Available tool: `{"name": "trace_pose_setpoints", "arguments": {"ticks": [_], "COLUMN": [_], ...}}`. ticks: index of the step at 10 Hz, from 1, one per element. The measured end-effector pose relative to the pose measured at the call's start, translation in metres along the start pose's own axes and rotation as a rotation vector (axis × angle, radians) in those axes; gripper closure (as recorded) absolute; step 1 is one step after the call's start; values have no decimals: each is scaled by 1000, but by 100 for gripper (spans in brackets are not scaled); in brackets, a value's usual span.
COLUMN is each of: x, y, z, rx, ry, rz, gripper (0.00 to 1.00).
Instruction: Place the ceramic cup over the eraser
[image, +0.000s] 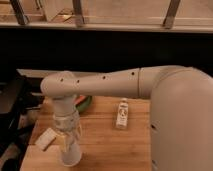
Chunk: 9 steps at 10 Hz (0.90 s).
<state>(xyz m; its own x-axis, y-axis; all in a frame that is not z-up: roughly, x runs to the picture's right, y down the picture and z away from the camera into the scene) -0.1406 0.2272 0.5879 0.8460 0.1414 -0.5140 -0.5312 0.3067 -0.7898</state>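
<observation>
White ceramic cup (70, 150) is stood on the wooden worktop (110, 145), just right of a pale block (45, 138); the down-pointed claw (68, 134) is open high above it.

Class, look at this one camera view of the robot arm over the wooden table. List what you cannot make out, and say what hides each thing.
- Small dark eraser: not visible anywhere; possibly under the plain white ceramic cup or behind the arm.
- Gripper: sits high over the cup, blocked by the wrist.
- Green-rimmed object: mostly hidden behind the arm.
- White-labelled small bottle: label too small to read.
- Pale flat rectangular block: material unclear.
- Wooden table: cut off by the bottom edge.
</observation>
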Motion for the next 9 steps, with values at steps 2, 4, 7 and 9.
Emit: {"name": "trace_pose_setpoints", "arguments": {"ticks": [2,4,7,9], "x": [-7,-12,-23,-24], "y": [0,-11,-67,-112], "z": [-3,-16,-69,-110], "rx": [2,9,35,53], "ry": [-24,-93,-368,-558], "rz": [-6,36,243,372], "gripper": [20,20,20,20]}}
